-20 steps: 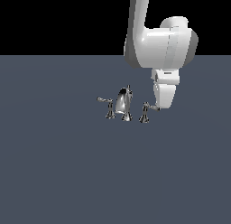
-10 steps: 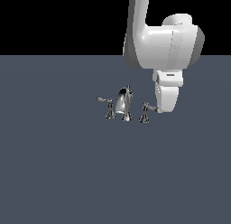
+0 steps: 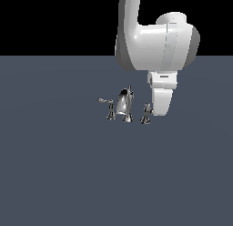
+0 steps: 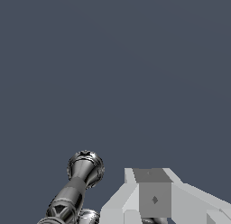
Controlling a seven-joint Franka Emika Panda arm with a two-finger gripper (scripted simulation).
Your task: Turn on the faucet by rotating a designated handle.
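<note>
The chrome faucet stands mid-floor in the exterior view, with a tall curved spout (image 3: pixel 126 104) in the centre. The twin handle (image 3: pixel 110 111), with its long thin bright lever, is at the exterior view's left. The designated handle (image 3: pixel 146 114) is at the right. My gripper (image 3: pixel 159 112) hangs right beside the designated handle, on the side away from the spout, and far from the twin handle. In the wrist view its fingers (image 4: pixel 153 196) read as one grey block with no gap, holding nothing. A chrome knobbed faucet part (image 4: pixel 85 166) lies close beside them; which piece it is I cannot tell.
The faucet stands on a flat dark grey floor (image 3: pixel 68 175). My white arm (image 3: pixel 154 43) comes down from above at the exterior view's right.
My gripper has shifted slightly toward the designated handle and lower. The designated handle's short lever, visible earlier, is now mostly hidden behind the gripper. The faucet has not visibly moved.
</note>
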